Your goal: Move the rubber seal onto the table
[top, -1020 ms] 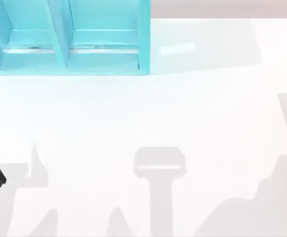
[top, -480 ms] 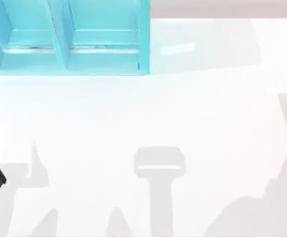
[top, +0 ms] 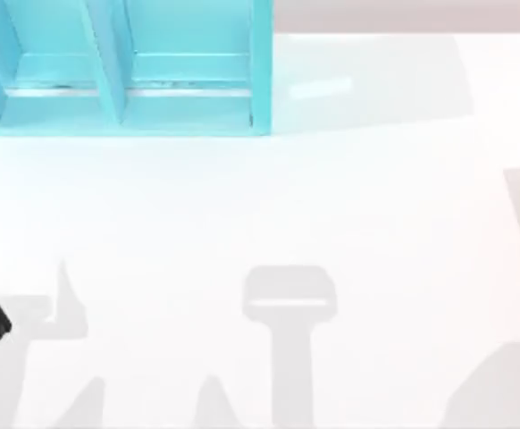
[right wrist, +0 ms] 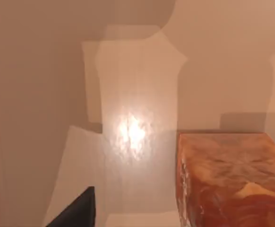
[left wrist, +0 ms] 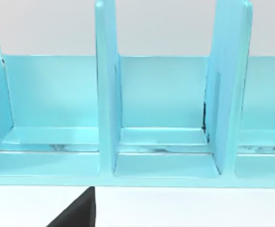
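Rubber seal point(right wrist: 229, 179) glossy orange-red block, likely slippery but light: pinch across narrow sides; pincer state of either gripper cannot be told.

A turquoise shelf unit point(top: 126, 71) with upright dividers stands at the far left, and an orange-brown marbled block point(right wrist: 232, 179) lies elsewhere.

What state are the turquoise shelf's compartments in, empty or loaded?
Empty, as far as visible: the shelf compartments show bare floors and back walls in the left wrist and top views. Outer ones are cropped.
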Available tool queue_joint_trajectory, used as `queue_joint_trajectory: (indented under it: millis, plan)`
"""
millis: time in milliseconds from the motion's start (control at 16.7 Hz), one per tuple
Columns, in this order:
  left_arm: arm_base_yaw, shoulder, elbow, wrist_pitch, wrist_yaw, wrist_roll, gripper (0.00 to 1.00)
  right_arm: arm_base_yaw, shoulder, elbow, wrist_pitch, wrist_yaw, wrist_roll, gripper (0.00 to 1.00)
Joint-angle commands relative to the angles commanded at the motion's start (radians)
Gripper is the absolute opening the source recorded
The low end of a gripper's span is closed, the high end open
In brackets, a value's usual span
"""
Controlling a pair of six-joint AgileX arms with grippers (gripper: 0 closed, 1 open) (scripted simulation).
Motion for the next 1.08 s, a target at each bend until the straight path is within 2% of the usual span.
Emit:
queue_joint_trajectory:
  millis: [420,1080]
  plan:
    - [0.0,0.0,0.0,0.0,0.0,0.0,1.0,0.002,0.031,-0.032,0.057,0.0,0.002,1.0]
    - [0.0,0.0,0.0,0.0,0.0,0.0,1.0,0.002,0.031,-0.032,0.057,0.0,0.002,0.17]
